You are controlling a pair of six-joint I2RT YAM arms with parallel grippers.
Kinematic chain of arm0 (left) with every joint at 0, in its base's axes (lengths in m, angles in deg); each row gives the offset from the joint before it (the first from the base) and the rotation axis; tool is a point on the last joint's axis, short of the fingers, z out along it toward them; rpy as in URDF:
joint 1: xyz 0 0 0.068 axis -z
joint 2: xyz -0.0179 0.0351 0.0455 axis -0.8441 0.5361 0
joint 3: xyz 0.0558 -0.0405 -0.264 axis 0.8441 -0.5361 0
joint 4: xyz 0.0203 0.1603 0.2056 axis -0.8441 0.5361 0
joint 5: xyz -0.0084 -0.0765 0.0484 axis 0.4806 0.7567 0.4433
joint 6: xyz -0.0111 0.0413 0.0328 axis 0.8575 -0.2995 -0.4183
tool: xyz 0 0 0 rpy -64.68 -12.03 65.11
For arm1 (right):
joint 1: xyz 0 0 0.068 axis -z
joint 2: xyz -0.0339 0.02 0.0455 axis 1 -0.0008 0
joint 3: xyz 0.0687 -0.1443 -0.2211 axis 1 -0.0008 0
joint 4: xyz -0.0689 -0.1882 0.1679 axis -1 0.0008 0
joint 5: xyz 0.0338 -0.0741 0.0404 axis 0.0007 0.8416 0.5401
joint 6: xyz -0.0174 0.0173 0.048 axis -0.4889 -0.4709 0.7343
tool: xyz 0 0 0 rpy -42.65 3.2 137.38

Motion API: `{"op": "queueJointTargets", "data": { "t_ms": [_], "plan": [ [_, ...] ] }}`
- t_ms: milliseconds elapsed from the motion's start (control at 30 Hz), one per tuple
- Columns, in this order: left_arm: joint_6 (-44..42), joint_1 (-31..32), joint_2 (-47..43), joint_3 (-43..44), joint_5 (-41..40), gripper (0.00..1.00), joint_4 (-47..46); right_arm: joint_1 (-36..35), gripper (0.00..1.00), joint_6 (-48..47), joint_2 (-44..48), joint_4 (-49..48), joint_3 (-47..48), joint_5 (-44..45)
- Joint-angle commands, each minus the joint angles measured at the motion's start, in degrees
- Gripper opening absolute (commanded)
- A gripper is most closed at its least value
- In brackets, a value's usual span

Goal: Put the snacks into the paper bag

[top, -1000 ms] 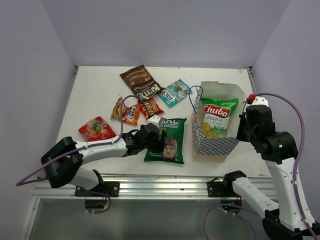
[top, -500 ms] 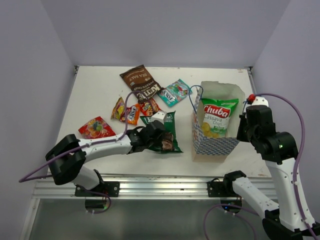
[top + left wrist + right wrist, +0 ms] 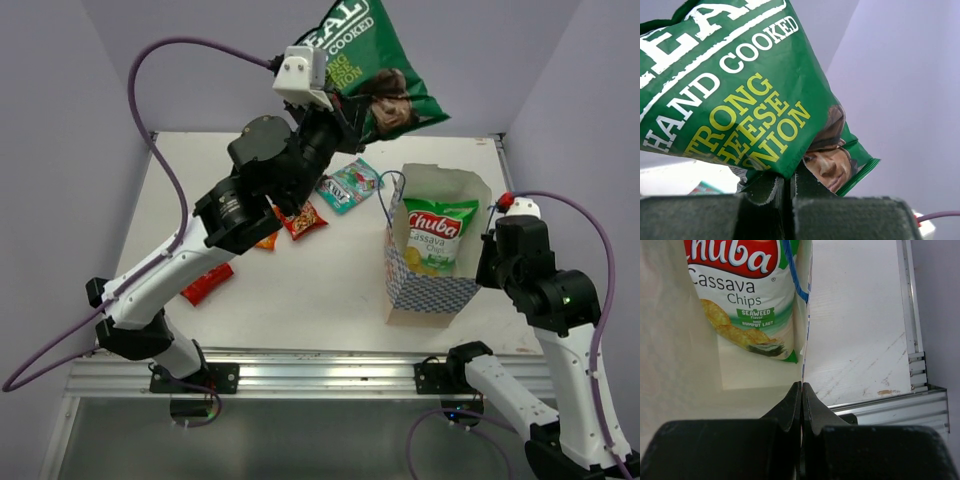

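Note:
My left gripper (image 3: pixel 336 108) (image 3: pixel 787 176) is shut on the lower edge of a big green crisp bag (image 3: pixel 375 68) (image 3: pixel 735 95), held high in the air, up and left of the paper bag (image 3: pixel 432 290). That white bag stands open at the right with a green-and-white Chuba crisp bag (image 3: pixel 437 236) (image 3: pixel 747 295) upright inside. My right gripper (image 3: pixel 489 265) (image 3: pixel 801 386) is shut, pinching the paper bag's right wall (image 3: pixel 805 347). A teal packet (image 3: pixel 350 185), a small red packet (image 3: pixel 303 220), an orange packet (image 3: pixel 266 241) and another red packet (image 3: pixel 207 284) lie on the table. My left arm hides any brown crisp bag.
The white table (image 3: pixel 320 290) is walled in by pale purple walls at the back and sides. An aluminium rail (image 3: pixel 310 366) runs along its near edge. A purple cable (image 3: pixel 165 160) loops from my left arm.
My left gripper shut on the green crisp bag lying on the table, then swung it high up and towards the back. The right gripper and paper bag stayed put.

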Motion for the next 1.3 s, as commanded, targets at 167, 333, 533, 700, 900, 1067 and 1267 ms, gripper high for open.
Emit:
{"op": "queueJointTargets", "data": {
  "t_ms": [167, 333, 533, 700, 900, 1067, 1267],
  "plan": [
    [-0.5, 1.7, 12.3, 3.3, 18.1, 0.00, -4.6, -0.1, 0.00, 0.3, 0.9, 0.7, 2.1, -1.1],
    [2.5, 5.4, 13.1, -3.6, 20.0, 0.00, -4.0, -0.1, 0.00, 0.2, 0.4, 0.5, 2.3, -1.0],
    [2.8, 6.7, 11.4, -11.2, 21.2, 0.00, 1.2, -0.1, 0.00, 0.0, 0.2, -0.5, 1.5, -1.4],
    [3.4, 6.8, 8.9, -16.1, 23.7, 0.62, 2.4, -0.1, 0.00, 0.0, -0.5, -1.6, 0.6, -2.1],
    [-0.1, 6.8, 3.2, -7.8, 12.7, 0.93, 2.3, -0.1, 0.00, -0.2, -1.0, -2.0, 0.4, -2.9],
    [-5.4, 4.9, -4.8, -13.1, -13.7, 1.00, 2.8, -0.1, 0.00, -0.3, -1.2, -2.1, 1.0, -2.9],
    [12.4, -28.5, -15.4, -43.0, -9.0, 1.00, 17.3, -0.1, 0.00, -0.3, -1.7, -2.4, 2.1, -3.5]
  ]
}}
